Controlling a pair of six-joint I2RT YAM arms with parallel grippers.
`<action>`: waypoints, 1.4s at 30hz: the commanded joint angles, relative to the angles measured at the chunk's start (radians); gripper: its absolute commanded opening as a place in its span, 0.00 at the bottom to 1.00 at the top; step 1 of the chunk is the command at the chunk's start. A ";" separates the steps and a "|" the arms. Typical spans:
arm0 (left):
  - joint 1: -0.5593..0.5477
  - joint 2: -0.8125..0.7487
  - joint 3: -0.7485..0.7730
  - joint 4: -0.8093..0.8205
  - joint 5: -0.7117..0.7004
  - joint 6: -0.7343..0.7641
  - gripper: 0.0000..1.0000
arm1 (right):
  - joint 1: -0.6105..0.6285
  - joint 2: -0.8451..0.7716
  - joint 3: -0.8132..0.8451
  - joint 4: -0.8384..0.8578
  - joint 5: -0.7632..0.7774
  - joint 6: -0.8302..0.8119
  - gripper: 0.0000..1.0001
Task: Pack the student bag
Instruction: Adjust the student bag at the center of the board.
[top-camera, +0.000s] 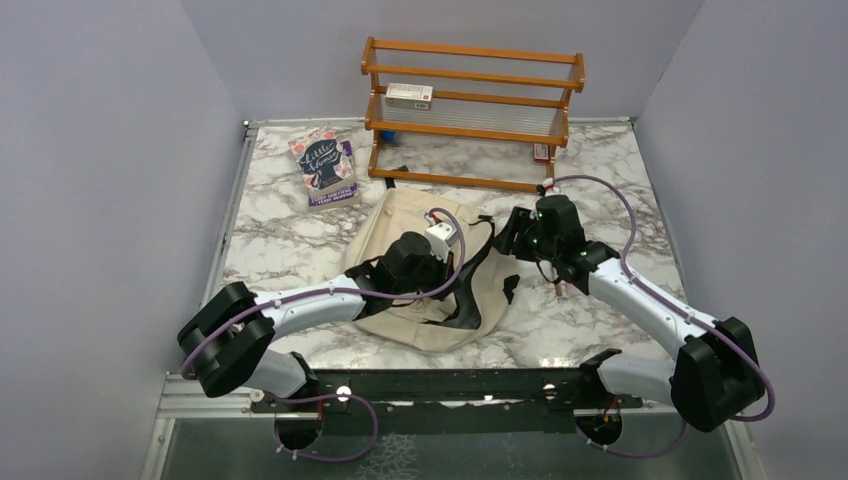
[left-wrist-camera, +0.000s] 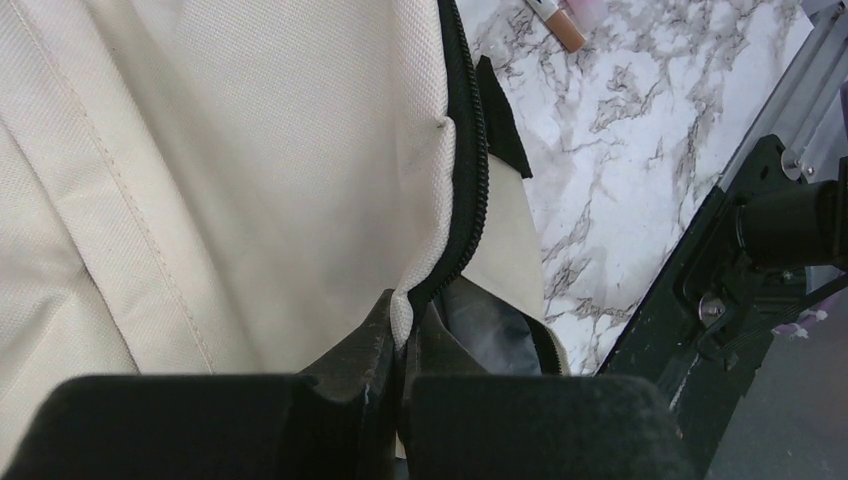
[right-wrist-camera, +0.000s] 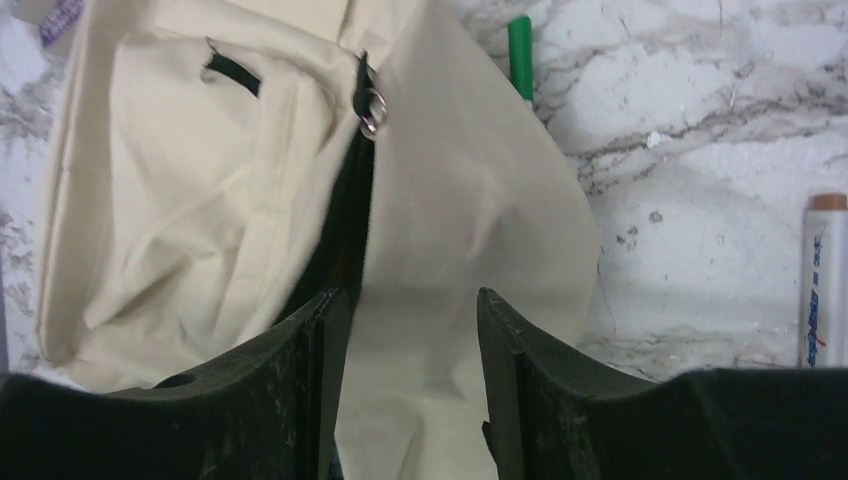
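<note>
Item 1: student bag lies flat at centre of marble table, near side of wooden rack, zip partly undone w/ grey lining showing. L gripper is fully closed, pinching the cream fabric at the zip edge. R gripper is at the bag's right side, jaws approx. half apart astride a loose fabric fold, not clamping it; green pen and white marker lie on the marble beside it.
</note>
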 joint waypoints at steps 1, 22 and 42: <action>-0.006 0.011 -0.008 0.033 0.017 -0.013 0.00 | -0.002 0.012 -0.052 0.026 -0.040 -0.011 0.54; -0.015 0.067 0.067 -0.031 0.047 0.007 0.00 | -0.002 0.073 -0.043 0.150 -0.107 0.006 0.63; 0.001 0.067 0.182 -0.151 0.066 0.032 0.12 | -0.002 0.129 0.008 0.091 0.053 -0.066 0.07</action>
